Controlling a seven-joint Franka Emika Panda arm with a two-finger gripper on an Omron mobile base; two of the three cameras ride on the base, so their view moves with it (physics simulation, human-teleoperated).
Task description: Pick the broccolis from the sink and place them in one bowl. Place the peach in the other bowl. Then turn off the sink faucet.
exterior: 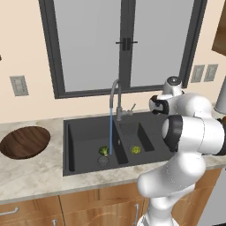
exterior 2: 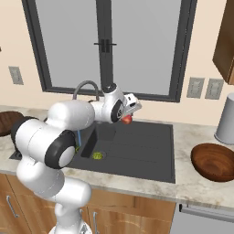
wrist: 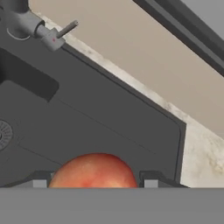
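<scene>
My gripper (exterior 2: 128,117) is shut on the peach (exterior 2: 126,120), a small red-orange fruit held above the flat drainboard of the black sink (exterior 2: 137,151). In the hand view the peach (wrist: 94,170) sits between my fingertips over the sink (wrist: 109,118). Two green broccolis (exterior: 104,151) (exterior: 135,150) lie by the drains, one in each basin of the sink (exterior: 79,137). One broccoli (exterior 2: 97,155) also lies in the right base view. The grey gooseneck sink faucet (exterior: 115,99) pours a blue stream of water. A brown wooden bowl (exterior: 25,141) rests left of the sink, another bowl (exterior 2: 214,161) right of it.
A grey canister (exterior 2: 226,119) stands on the counter behind the right bowl. The faucet's lever (wrist: 65,29) juts out at the sink's back rim. A dark-framed window (exterior: 123,44) runs behind the sink. My arm's white links rise over the counter's front edge.
</scene>
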